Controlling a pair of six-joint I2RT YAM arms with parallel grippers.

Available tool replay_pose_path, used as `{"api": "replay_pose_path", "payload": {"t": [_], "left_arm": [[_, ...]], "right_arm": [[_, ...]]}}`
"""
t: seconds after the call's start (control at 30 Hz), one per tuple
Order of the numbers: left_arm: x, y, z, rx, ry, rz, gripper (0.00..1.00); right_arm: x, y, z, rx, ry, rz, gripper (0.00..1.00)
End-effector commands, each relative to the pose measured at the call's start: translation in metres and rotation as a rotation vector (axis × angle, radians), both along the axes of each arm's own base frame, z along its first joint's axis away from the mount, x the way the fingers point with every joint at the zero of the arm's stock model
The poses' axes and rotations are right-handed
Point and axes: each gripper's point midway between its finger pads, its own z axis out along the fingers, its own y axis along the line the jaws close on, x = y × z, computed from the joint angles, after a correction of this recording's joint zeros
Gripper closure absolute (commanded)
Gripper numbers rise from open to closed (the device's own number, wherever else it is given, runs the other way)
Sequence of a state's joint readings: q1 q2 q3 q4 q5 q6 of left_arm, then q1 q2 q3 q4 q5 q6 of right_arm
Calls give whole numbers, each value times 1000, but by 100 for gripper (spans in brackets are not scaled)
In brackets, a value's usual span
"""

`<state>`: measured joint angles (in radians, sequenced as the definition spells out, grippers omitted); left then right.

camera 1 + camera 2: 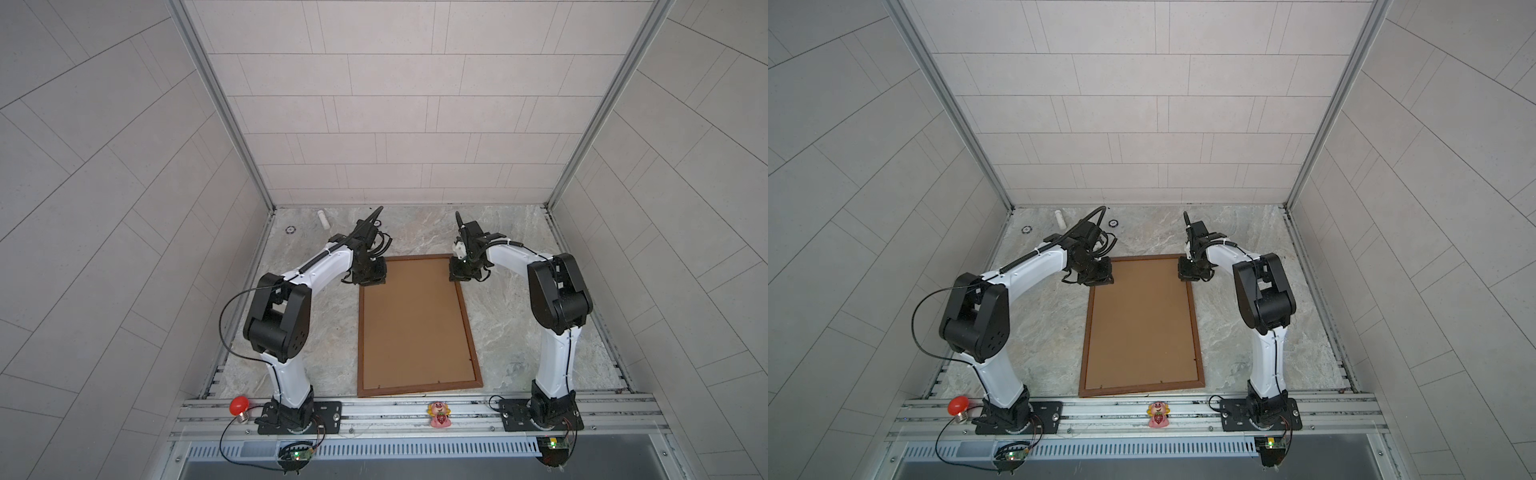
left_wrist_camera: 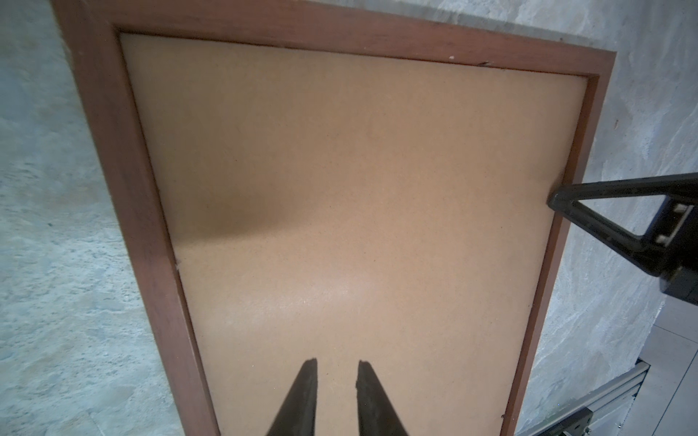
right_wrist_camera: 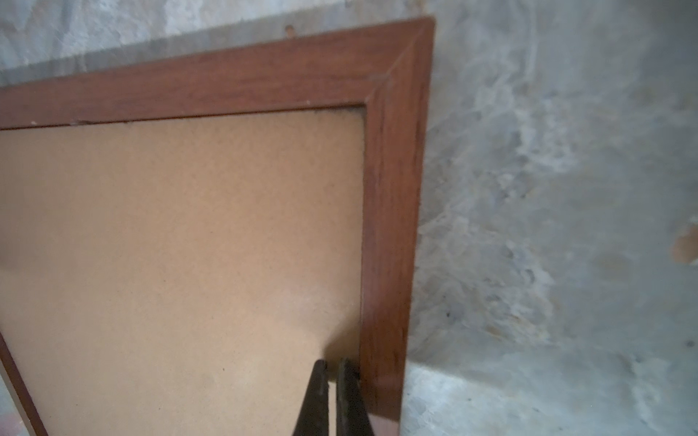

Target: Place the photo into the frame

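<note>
The frame (image 1: 360, 332) (image 1: 1085, 332), thin dark brown wood, lies flat on the marble table with a plain light brown backing board (image 1: 415, 324) (image 2: 359, 188) filling it. The photo is hidden. My left gripper (image 2: 337, 364) points down at the board near the frame's far left corner; its jaws stand a little apart with only bare board between them. My right gripper (image 3: 333, 363) is shut, its tips on the board right against the frame's rail (image 3: 389, 245) near the far right corner. The left wrist view also shows this right gripper (image 2: 559, 196) at the board's edge.
A white cylinder (image 1: 324, 219) and a small round disc (image 1: 290, 230) lie at the back left of the table. On the front aluminium rail (image 1: 395, 409) sit a red bulb (image 1: 239, 406) and a pink toy (image 1: 439, 413). Tiled walls close in three sides.
</note>
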<state>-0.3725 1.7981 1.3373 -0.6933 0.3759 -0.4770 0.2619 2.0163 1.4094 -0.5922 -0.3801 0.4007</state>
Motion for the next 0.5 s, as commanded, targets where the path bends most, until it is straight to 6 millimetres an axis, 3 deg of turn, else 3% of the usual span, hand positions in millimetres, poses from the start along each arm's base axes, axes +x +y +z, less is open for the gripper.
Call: {"api": "replay_pose_path", "payload": {"t": [0.0, 0.1, 0.2, 0.37, 0.47], "left_arm": [[-3, 5, 8, -1, -17, -8, 76], [-4, 6, 9, 3, -11, -16, 76], [2, 4, 15, 9, -23, -32, 76], [35, -11, 40, -24, -91, -26, 77], [55, -24, 52, -20, -132, -33, 78]], "right_arm": [[-28, -13, -46, -82, 133, -7, 100], [-18, -9, -28, -54, 86, -5, 100], [-2, -5, 7, -25, -7, -4, 100], [10, -11, 68, 9, -170, -40, 100], [2, -23, 88, 23, -237, -88, 100]]}}
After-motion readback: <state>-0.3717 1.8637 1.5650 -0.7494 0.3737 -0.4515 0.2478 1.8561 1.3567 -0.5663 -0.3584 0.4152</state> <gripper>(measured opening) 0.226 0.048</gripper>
